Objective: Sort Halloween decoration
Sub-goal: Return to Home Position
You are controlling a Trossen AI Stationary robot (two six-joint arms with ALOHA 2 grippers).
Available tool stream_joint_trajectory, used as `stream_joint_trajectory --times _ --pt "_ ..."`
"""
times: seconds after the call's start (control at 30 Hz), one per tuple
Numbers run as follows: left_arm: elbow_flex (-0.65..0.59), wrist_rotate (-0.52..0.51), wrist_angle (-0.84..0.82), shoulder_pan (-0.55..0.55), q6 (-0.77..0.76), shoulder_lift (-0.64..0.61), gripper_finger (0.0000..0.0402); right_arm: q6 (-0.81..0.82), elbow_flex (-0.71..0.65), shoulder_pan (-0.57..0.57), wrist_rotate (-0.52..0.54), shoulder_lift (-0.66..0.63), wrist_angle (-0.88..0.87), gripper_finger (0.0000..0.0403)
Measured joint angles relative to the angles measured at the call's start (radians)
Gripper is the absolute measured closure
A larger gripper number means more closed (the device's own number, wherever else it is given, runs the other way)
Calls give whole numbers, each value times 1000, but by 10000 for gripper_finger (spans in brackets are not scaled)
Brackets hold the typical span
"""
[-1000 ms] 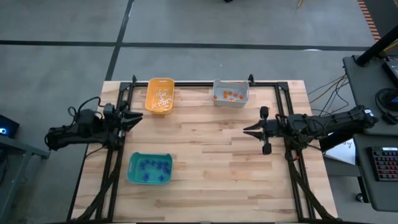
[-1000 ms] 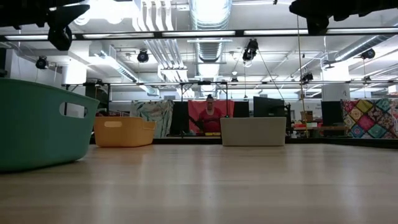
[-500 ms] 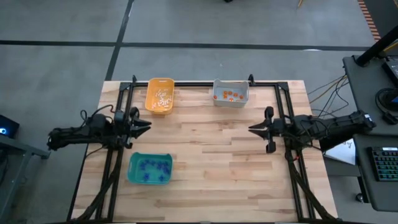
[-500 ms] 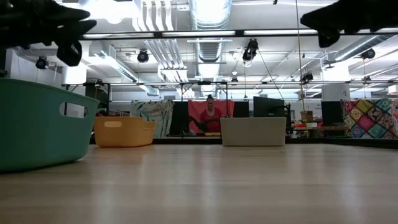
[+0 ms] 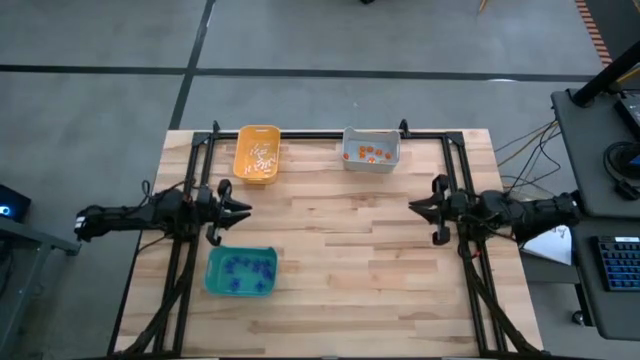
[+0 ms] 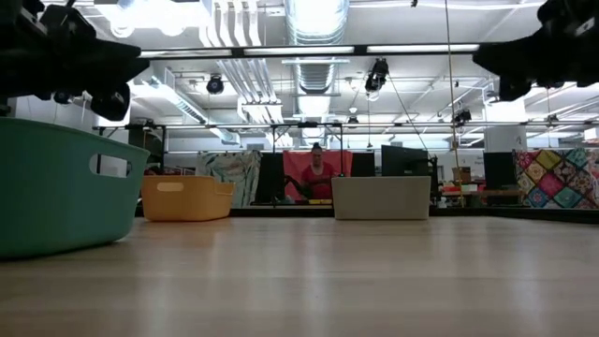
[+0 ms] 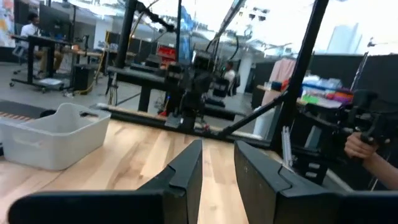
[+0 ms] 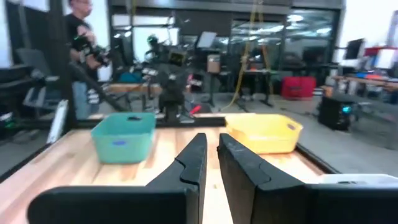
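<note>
The Halloween decoration lies sorted in three bins. White trinkets (image 5: 260, 156) fill the orange-yellow bin (image 5: 257, 153) at the far left. Orange ones (image 5: 368, 154) sit in the grey bin (image 5: 371, 150) at the far middle. Blue ones (image 5: 243, 270) are in the teal bin (image 5: 241, 271) at the near left. My left gripper (image 5: 245, 208) hovers level at the table's left side between the two left bins, slightly open and holding nothing (image 7: 217, 144). My right gripper (image 5: 413, 207) hovers level at the right side, its fingers all but together, with only a slit between them (image 8: 212, 135).
Black frame rails (image 5: 190, 200) run along both sides and the far edge of the wooden table (image 5: 330, 260). Bare wood lies between the two grippers. People show in the room beyond the table (image 6: 315, 173), and a hand (image 7: 360, 146) is seen past the right side.
Both arms have sunk toward the table while staying level. My right gripper has drawn back toward the table's right edge. My left gripper has shifted a little toward the near edge. No bin or trinket has moved.
</note>
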Motion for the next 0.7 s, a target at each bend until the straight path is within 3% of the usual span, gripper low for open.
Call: stream_joint_trajectory --times 0.3,0.53,0.7 --pt "0 -39 -12 1 15 23 326 -84 -55 -19 49 35 -18 365" --pt "6 -177 -22 1 15 51 326 -167 -54 -20 49 68 -21 365" --pt "8 -188 -21 1 -86 68 326 -167 -54 -20 49 68 -22 365"
